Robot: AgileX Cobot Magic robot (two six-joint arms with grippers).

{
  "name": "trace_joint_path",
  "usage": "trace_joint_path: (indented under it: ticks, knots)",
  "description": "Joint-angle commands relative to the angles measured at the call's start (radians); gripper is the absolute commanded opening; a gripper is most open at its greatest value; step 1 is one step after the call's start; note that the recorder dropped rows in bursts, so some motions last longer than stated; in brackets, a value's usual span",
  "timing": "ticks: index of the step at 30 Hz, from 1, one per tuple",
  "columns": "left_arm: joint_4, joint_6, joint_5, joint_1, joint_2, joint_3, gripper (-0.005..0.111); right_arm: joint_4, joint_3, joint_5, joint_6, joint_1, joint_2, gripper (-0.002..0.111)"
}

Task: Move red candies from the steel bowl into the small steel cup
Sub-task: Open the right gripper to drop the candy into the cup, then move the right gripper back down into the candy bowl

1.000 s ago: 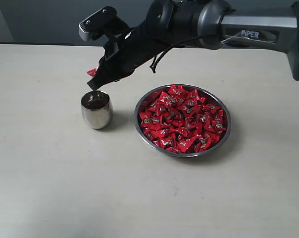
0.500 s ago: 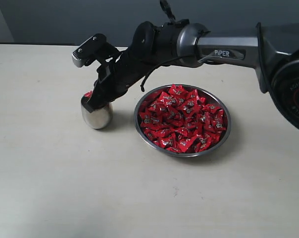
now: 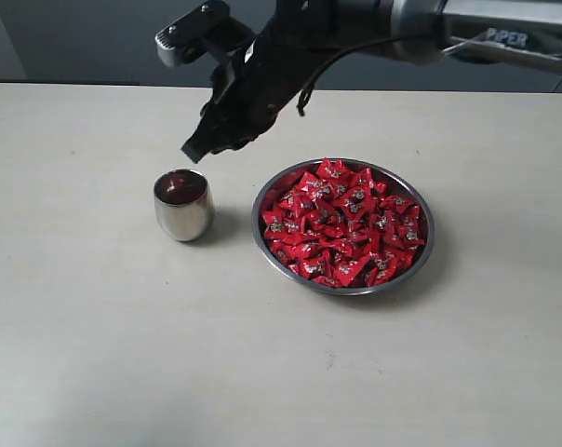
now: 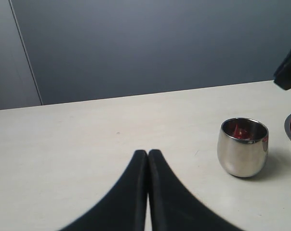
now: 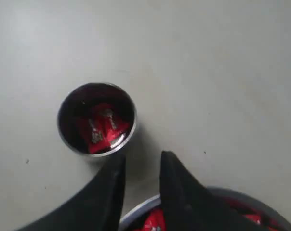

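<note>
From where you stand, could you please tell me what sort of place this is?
Probably a robot-manipulation test bench: a plain beige tabletop against a bare grey wall, a black robot arm overhead, and only a wide shiny steel bowl of red-wrapped candies and a small shiny steel cup.

The cup (image 3: 183,205) is set on the table (image 3: 123,354), left of the bowl (image 3: 426,244) and apart from it. The bowl is filled with candies (image 3: 341,223); some are seen inside the cup.
</note>
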Motion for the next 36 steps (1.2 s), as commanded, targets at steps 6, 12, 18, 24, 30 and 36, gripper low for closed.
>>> trace_joint_path:
  ticks: [6,12,18,24,30,36]
  knots:
    - [0.001,-0.001,-0.006,-0.003,-0.004,0.004,0.0,-0.077,0.181,0.054,0.041,-0.14,-0.115,0.037]
    - [0.001,-0.001,-0.006,-0.003,-0.004,0.004,0.0,-0.087,0.349,-0.043,0.033,-0.231,-0.15,0.037]
    - [0.001,-0.001,-0.004,-0.003,-0.004,0.004,0.0,-0.141,0.441,-0.061,0.038,-0.266,-0.151,0.037]
    - [0.001,-0.001,-0.004,-0.003,-0.004,0.004,0.0,-0.171,0.484,-0.127,0.042,-0.279,-0.148,0.037]
    - [0.001,-0.001,-0.004,-0.003,-0.004,0.004,0.0,-0.16,0.484,-0.221,0.042,-0.279,-0.122,0.037]
    - [0.001,-0.001,-0.004,-0.003,-0.004,0.004,0.0,-0.134,0.473,-0.237,0.038,-0.264,-0.076,0.037]
